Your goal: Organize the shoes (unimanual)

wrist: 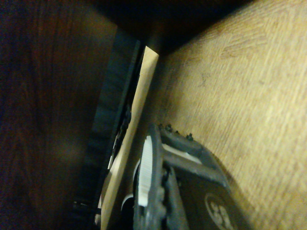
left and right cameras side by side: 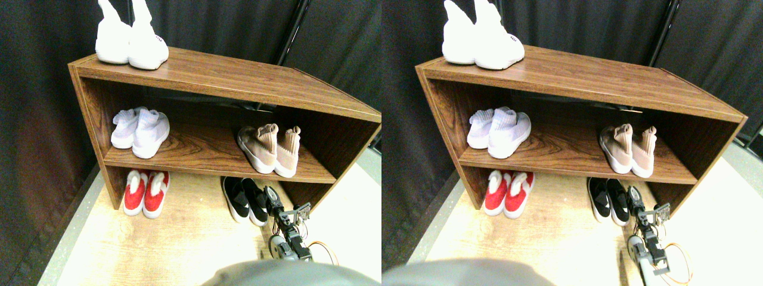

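Note:
The black shoes [left and right cameras side by side: 245, 201] with white soles stand side by side on the floor under the right end of the wooden shelf [left and right cameras side by side: 226, 77]. The beige-tan shoes [left and right cameras side by side: 269, 149] stand as a pair on the right of the middle board, cuffs up. My right gripper [left and right cameras side by side: 274, 196] reaches in low from the lower right, its tip right beside the right black shoe; whether it touches the shoe is unclear. The wrist view shows only a dark jaw frame over the pale floor [wrist: 249, 86] and a dark wooden panel [wrist: 48, 120], with at most a sliver of shoe in it.
An all-white high-cuff pair [left and right cameras side by side: 131, 44] sits on the shelf top at the left. A pale white pair [left and right cameras side by side: 140, 131] stands on the left of the middle board, and a red-and-white pair [left and right cameras side by side: 146, 192] on the floor below. Black curtains hang behind. An orange cable [left and right cameras side by side: 322, 247] loops by the arm.

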You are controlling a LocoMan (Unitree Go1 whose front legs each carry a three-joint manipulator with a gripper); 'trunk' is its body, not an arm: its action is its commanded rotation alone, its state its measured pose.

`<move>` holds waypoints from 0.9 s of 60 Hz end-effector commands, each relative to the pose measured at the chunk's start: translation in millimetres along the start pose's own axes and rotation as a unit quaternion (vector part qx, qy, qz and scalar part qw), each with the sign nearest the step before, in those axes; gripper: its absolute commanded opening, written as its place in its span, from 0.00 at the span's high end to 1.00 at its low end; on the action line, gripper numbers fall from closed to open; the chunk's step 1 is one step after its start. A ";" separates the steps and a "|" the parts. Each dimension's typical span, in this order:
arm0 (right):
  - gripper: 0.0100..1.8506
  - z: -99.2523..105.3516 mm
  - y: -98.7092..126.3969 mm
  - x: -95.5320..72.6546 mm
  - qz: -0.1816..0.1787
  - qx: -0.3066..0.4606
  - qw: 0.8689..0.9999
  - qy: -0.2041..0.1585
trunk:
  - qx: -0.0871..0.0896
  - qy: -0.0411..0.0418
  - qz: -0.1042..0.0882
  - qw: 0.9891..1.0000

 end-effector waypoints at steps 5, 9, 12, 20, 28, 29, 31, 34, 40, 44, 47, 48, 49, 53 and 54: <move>0.97 -4.8 8.8 -2.8 0.017 0.009 1.000 -0.005 | -0.010 0.012 0.011 1.000; 0.97 -4.9 9.4 -3.5 0.019 0.008 1.000 -0.006 | -0.009 0.012 0.011 1.000; 0.97 -4.7 8.9 -3.5 0.021 0.011 1.000 -0.006 | -0.009 0.012 0.011 1.000; 0.97 -4.0 7.3 -5.1 0.024 0.017 1.000 -0.006 | -0.010 0.012 0.011 1.000; 0.97 -3.8 5.4 -5.6 0.023 0.020 1.000 -0.007 | -0.010 0.010 0.011 1.000; 0.97 -3.5 5.0 -5.3 0.023 0.020 1.000 -0.007 | -0.010 0.010 0.011 1.000; 0.97 -2.9 4.7 -5.2 0.022 0.021 0.999 -0.009 | -0.009 0.010 0.010 1.000; 0.97 -1.7 5.2 -5.4 0.020 0.024 0.999 -0.021 | -0.008 0.008 0.010 1.000; 0.97 3.7 7.3 -2.1 0.030 0.009 1.000 0.004 | -0.008 0.005 0.006 1.000; 0.97 7.7 13.5 -3.6 0.036 -0.006 0.999 0.001 | -0.006 0.003 0.005 1.000; 0.97 9.6 16.8 -4.7 0.040 -0.013 0.999 0.001 | -0.004 0.000 0.001 1.000; 0.97 11.6 20.3 -6.1 0.042 -0.016 0.999 -0.002 | -0.004 0.000 0.001 1.000; 0.97 11.6 20.3 -6.1 0.042 -0.016 0.999 -0.002 | -0.003 -0.001 -0.001 1.000; 0.97 16.2 28.7 -11.6 0.046 -0.031 0.998 -0.007 | -0.001 -0.004 -0.005 1.000; 0.97 17.9 30.4 -12.6 0.047 -0.031 0.998 -0.005 | -0.001 -0.004 -0.005 1.000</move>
